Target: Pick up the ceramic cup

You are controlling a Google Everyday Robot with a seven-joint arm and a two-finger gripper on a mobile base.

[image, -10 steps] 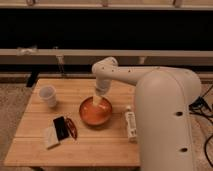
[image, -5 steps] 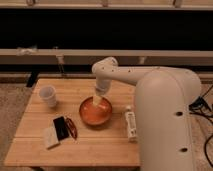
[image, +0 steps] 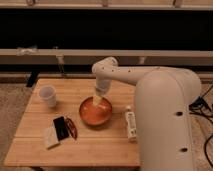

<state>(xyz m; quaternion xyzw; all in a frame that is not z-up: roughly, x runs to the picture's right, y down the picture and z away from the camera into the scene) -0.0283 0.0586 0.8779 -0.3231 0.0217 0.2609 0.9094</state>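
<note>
The ceramic cup (image: 48, 95) is set upright at the far left of the wooden table (image: 100, 150), apart from everything else, so room is left around it for a grasp. The orange bowl (image: 96, 114) is placed to its right, at the middle. The gripper (image: 98, 101) is held low over the bowl, well apart from the cup; whether it is spread or pressed together cannot be told. A white bottle (image: 131, 125) is laid down at the right. A leftward reach is judged to be needed.
</note>
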